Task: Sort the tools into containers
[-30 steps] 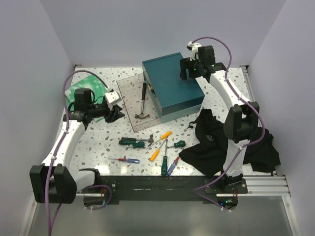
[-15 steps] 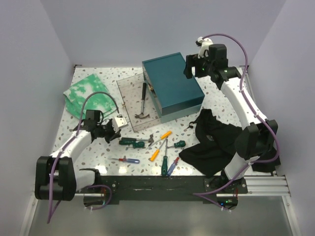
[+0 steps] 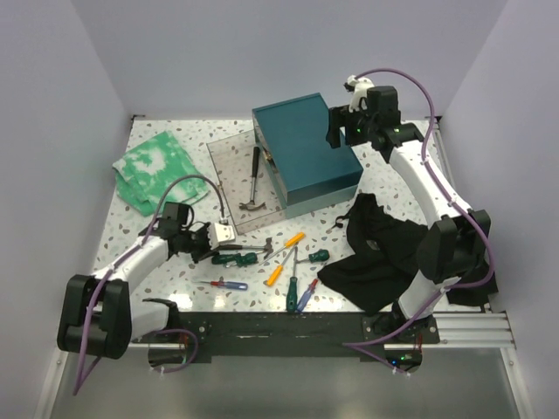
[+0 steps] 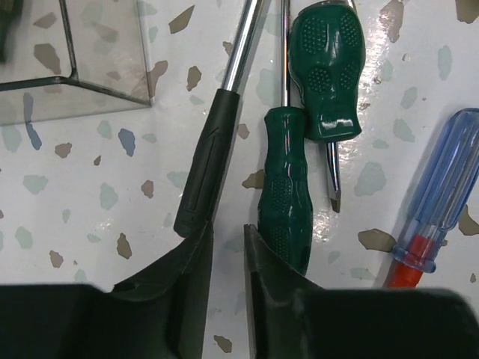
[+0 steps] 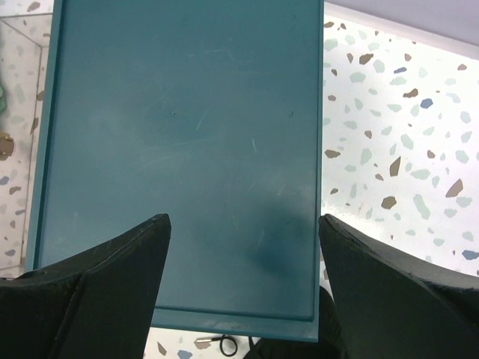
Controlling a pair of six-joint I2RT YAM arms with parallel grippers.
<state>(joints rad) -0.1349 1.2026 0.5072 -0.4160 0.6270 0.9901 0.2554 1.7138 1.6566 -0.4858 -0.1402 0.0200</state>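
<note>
Our left jaws sit low over the counter, nearly pressed together with only a thin gap and nothing between them. They are just beside the grip of a black-handled hammer and a green-handled screwdriver. Our right jaws hang spread wide above the dark-teal box, gripping nothing. A second hammer lies inside the clear box.
</note>
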